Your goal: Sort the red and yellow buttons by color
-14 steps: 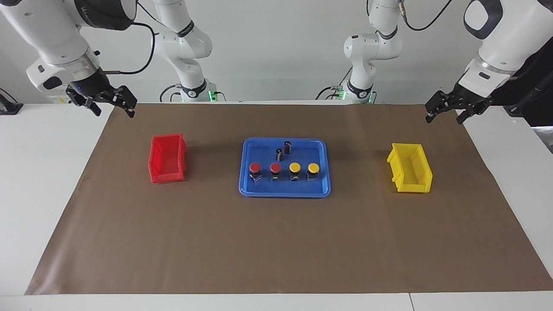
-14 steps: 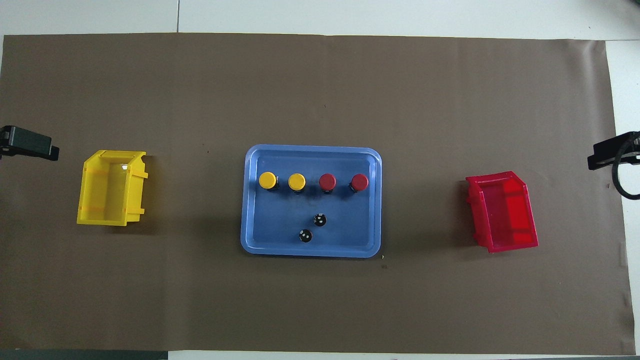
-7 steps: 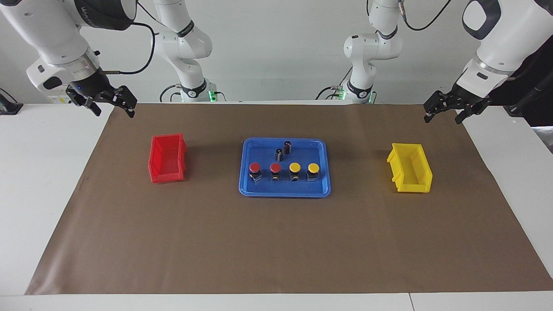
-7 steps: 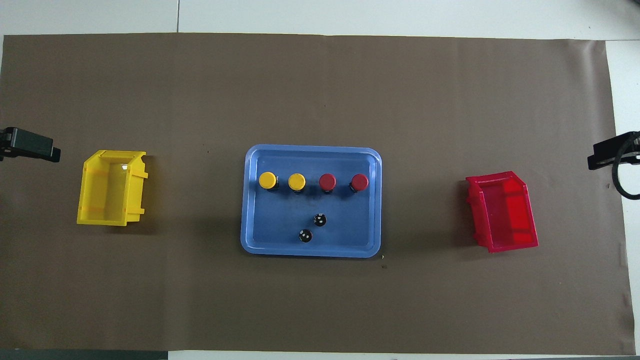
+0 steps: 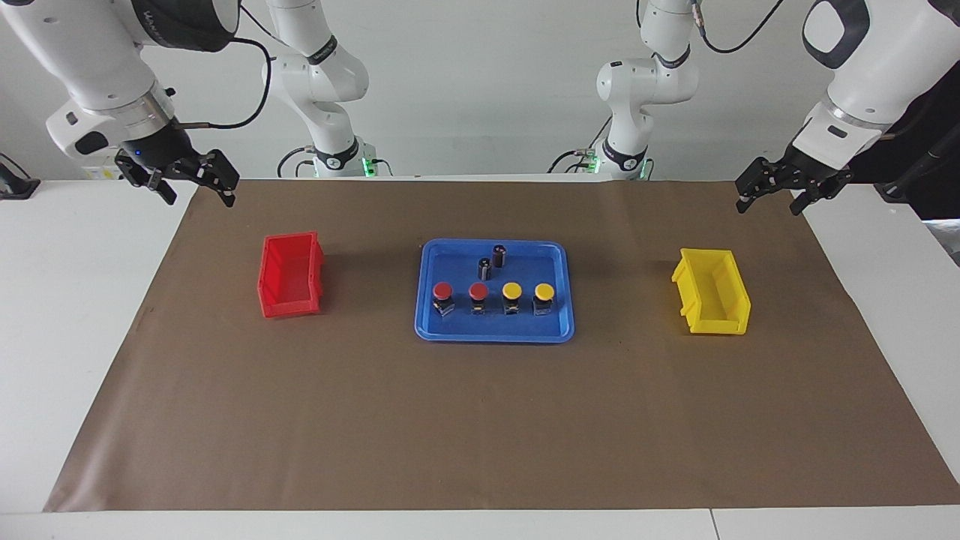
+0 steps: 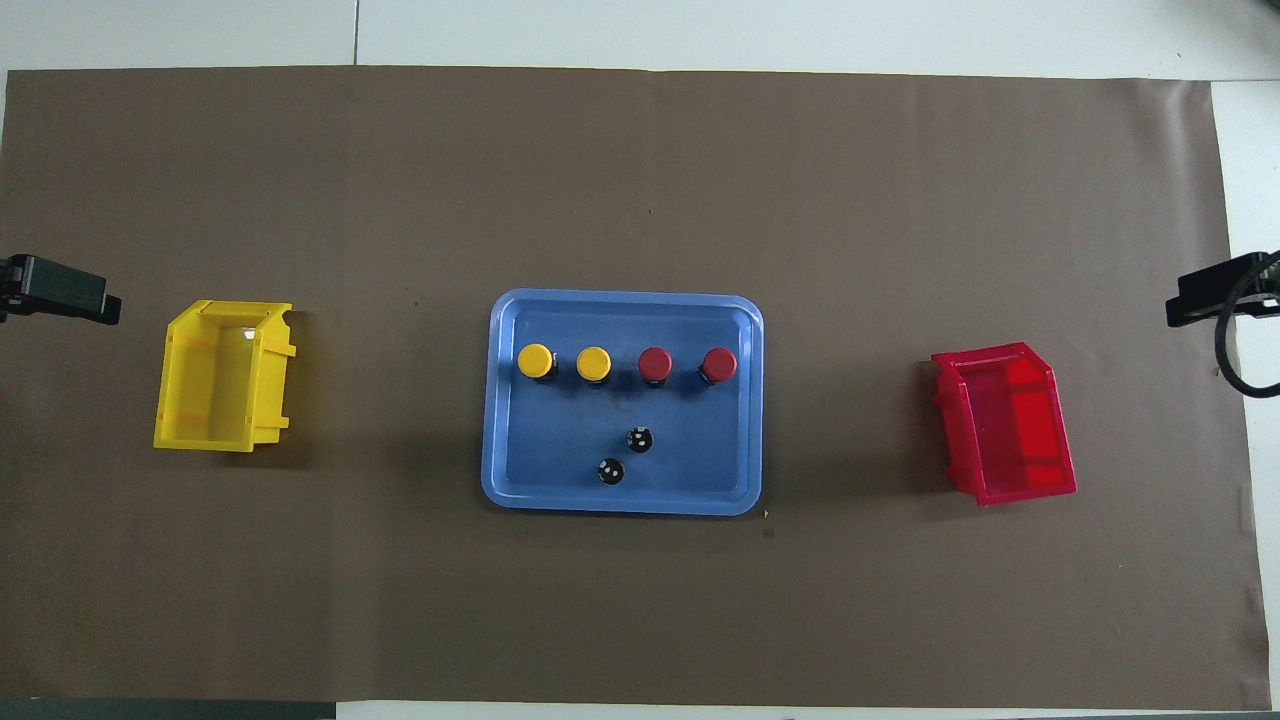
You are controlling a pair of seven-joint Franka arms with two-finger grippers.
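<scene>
Two red buttons [image 5: 442, 290] [image 5: 478, 290] and two yellow buttons [image 5: 512, 289] [image 5: 544, 290] stand in a row in the blue tray [image 5: 421, 319], on its side farther from the robots. In the overhead view the red caps [image 6: 655, 363] [image 6: 719, 364] and the yellow caps [image 6: 536, 360] [image 6: 594, 363] show clearly. My right gripper [image 5: 196, 191] is open and empty, raised over the mat's side edge near the red bin [image 5: 291, 274]. My left gripper [image 5: 769, 201] is open and empty, raised over the mat's side edge near the yellow bin [image 5: 712, 292].
Two dark capless cylinders [image 6: 640, 439] [image 6: 611, 472] stand in the tray [image 6: 492, 420], nearer to the robots than the buttons. The red bin [image 6: 1005, 425] is toward the right arm's end, the yellow bin [image 6: 220, 375] toward the left arm's end. A brown mat [image 5: 480, 420] covers the table.
Only the right gripper has shifted very slightly, a little inward over the mat's edge. The buttons, tray and bins have not moved.
</scene>
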